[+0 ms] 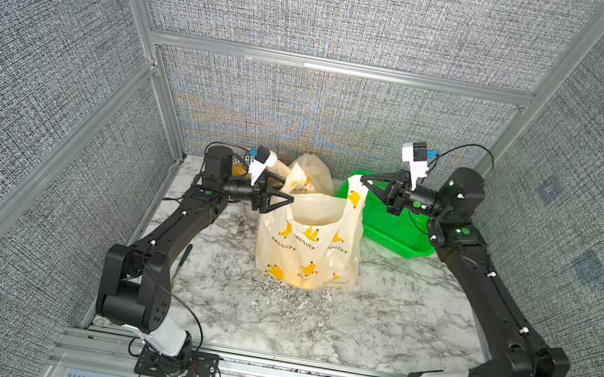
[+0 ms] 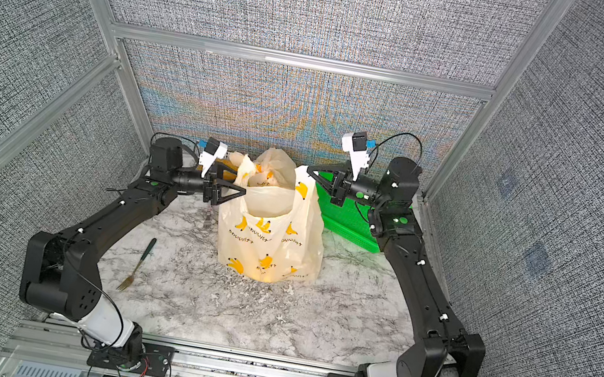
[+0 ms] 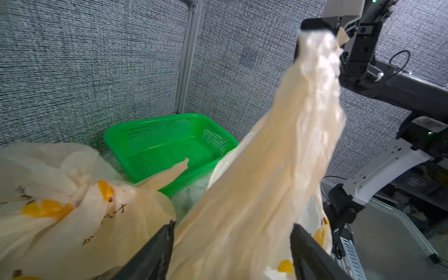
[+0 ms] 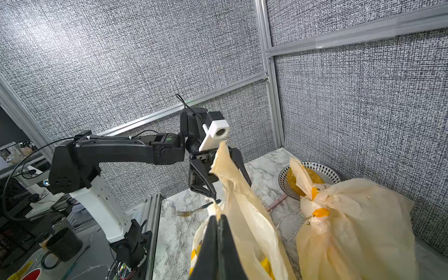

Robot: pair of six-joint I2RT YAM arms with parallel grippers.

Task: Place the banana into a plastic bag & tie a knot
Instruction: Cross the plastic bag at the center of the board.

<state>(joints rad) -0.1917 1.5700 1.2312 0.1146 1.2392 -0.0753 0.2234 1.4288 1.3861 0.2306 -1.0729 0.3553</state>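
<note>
A cream plastic bag (image 1: 307, 248) (image 2: 266, 241) printed with yellow bananas stands upright in the middle of the marble table, its mouth open. My right gripper (image 1: 363, 180) (image 4: 218, 218) is shut on the bag's right handle and holds it raised. The left gripper (image 1: 290, 199) (image 3: 232, 235) is at the bag's left rim. Its jaws stand apart with the stretched handle plastic (image 3: 278, 157) between them, not pinched. No real banana shows; the bag's inside is hidden.
A second knotted bag (image 1: 311, 174) sits just behind the first. A green basket (image 1: 388, 233) stands at the back right under my right gripper. A fork (image 2: 138, 266) lies by the left arm. A patterned plate (image 4: 322, 171) sits in the back left corner.
</note>
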